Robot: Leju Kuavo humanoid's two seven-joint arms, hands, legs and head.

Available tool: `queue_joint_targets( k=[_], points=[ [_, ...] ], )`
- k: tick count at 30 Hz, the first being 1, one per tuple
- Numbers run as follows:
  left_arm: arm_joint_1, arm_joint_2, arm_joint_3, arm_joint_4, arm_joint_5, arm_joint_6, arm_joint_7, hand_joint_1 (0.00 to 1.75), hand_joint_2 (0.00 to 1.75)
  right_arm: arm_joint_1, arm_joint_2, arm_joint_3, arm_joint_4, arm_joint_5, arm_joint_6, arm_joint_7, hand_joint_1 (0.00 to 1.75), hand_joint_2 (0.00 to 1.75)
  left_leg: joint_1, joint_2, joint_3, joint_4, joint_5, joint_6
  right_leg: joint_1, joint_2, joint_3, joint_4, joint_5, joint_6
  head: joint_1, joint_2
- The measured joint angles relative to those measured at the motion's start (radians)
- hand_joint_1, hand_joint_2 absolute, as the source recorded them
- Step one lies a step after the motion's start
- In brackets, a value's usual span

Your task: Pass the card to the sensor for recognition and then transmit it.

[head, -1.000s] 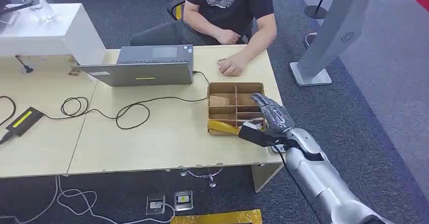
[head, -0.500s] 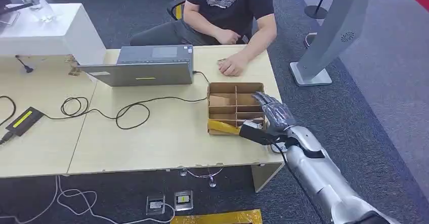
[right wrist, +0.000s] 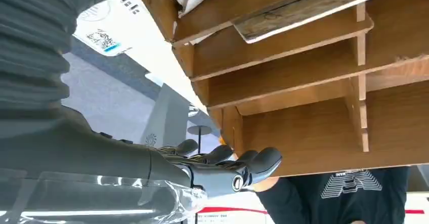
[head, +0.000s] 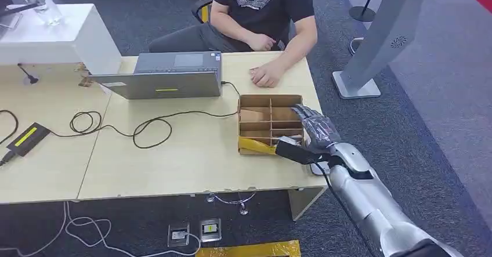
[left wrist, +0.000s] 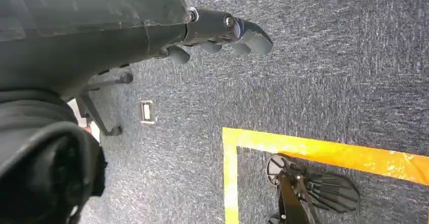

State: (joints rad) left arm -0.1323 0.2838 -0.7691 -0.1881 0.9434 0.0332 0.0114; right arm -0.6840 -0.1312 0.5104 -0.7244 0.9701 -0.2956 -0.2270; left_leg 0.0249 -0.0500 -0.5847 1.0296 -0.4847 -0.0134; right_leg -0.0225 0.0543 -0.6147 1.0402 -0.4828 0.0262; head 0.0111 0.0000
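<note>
Since a second ago my right hand (head: 316,130) has eased a little toward the worktop's right edge and farther from me; nothing else on the worktop (head: 174,158) has shifted. It hovers over the right side of the cardboard divider box (head: 264,118), fingers (right wrist: 253,163) stretched out and slightly apart, holding nothing. From the right wrist view I see those fingers just beside the box's outer wall, with the partitions beyond them. I cannot make out the card for certain; a white sheet with a printed code (right wrist: 109,34) lies by the box's near corner, and a pale flat piece (head: 250,115) sits in one left compartment. My left hand (left wrist: 222,32) hangs over the carpet, fingers loosely extended, empty. A person's hand (head: 265,77) rests on the worktop beyond the box, beside the laptop (head: 159,76).
</note>
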Motion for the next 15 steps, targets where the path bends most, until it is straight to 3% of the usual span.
queue_joint_targets(
  k=[14,15],
  points=[
    [0.0,0.003,0.0,0.0,0.002,-0.001,0.0,0.0,0.0,-0.005,0.0,0.0,0.019,0.001,-0.003,0.0,0.02,1.75,0.0,0.0,0.0,0.0,0.0,0.0,0.0,0.0,0.0,0.0,0.0,0.0,0.0,0.0],
    [0.0,0.003,0.0,0.0,0.002,-0.001,0.0,0.0,0.0,-0.005,0.0,0.0,0.02,0.001,-0.002,0.0,1.64,1.75,0.0,0.0,0.0,0.0,0.0,0.0,0.0,0.0,0.0,0.0,0.0,0.0,0.0,0.0]
  ],
)
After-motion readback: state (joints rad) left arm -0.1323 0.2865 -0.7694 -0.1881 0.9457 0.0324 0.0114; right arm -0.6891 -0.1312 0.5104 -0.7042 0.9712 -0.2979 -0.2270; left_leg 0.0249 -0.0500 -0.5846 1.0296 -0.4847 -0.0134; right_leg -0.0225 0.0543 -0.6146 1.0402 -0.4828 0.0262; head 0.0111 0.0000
